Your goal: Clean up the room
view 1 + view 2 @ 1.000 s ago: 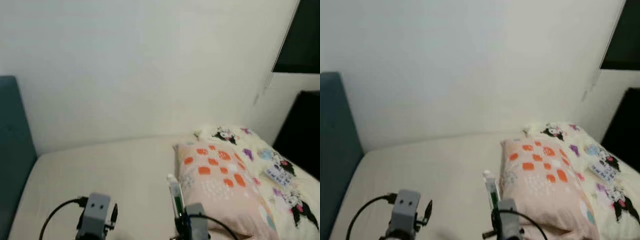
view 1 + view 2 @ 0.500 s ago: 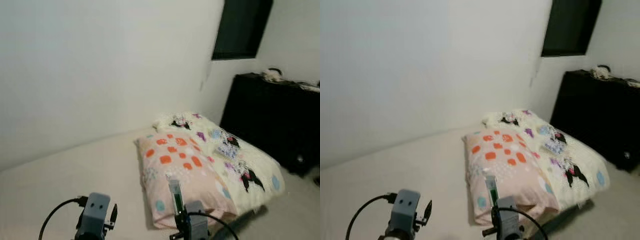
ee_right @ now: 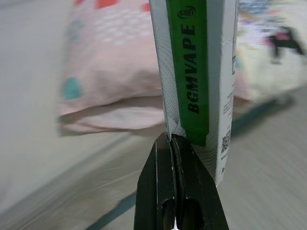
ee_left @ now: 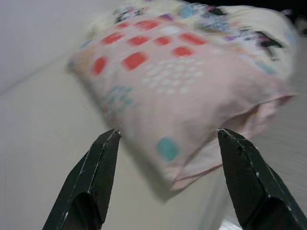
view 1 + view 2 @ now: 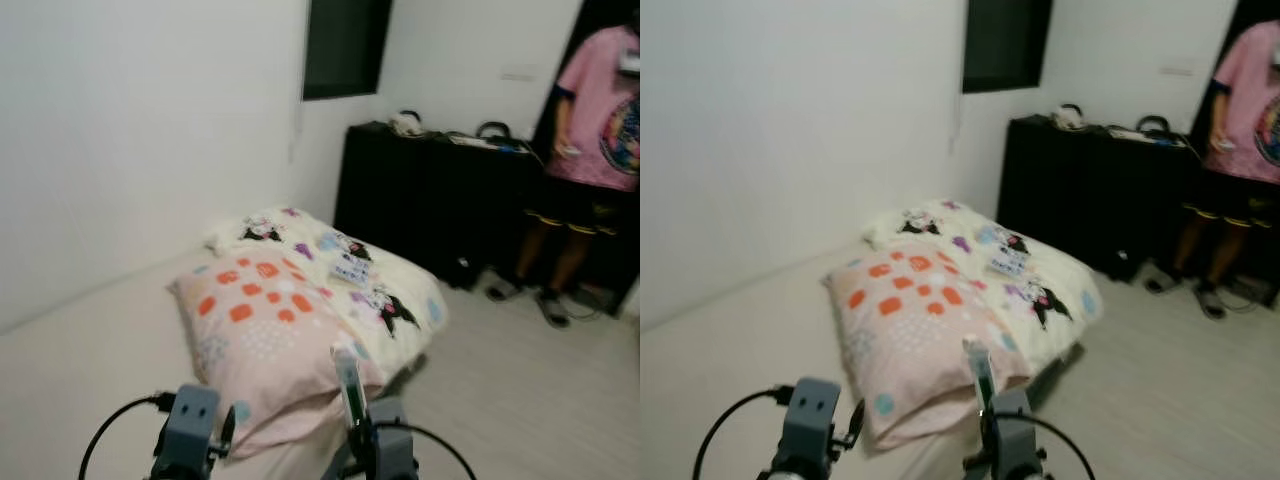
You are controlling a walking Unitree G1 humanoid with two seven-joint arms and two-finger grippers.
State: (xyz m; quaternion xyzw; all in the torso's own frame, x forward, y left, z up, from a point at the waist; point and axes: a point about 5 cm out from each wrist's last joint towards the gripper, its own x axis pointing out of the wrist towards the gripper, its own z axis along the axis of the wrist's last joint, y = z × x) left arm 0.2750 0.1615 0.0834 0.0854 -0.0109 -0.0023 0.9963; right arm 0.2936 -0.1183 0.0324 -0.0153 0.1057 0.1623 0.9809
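Right gripper [image 3: 173, 143]: low in the head views, right of centre, fingers pinched together on the lower end of a slim white box [image 3: 194, 72] with a green stripe and the print "BGMVAPE"; box upright, rising above the fingertips in front of the pink pillow.

Left gripper [image 4: 165, 136]: low in the head views, left of centre, fingers [image 4: 98, 167] spread wide, nothing between them; aimed at the near corner of the pink pillow, apart from it.

Pink pillow [image 5: 265, 325]: pale pink with orange, white and teal marks; lying on the cream mattress [image 5: 70, 350], near its right-hand edge.

Cream pillow [image 5: 370, 285]: printed with black cartoon figures and coloured spots; just beyond the pink pillow and touching it, on the side towards the cabinet. Small patterned item [image 5: 350, 270] on top of it, too blurred to identify.

White wall [image 5: 150, 130]: behind the mattress, along the left.

Dark window or panel [image 5: 345, 45]: high on the wall, near the corner.

Black cabinet [image 5: 440, 205]: against the far wall, small objects [image 5: 405, 122] on its top, not identifiable.

Person [image 5: 590, 150]: standing at far right beside the cabinet, pink T-shirt, dark shorts, feet on the pale floor [image 5: 520, 390].

Head views slightly blurred.
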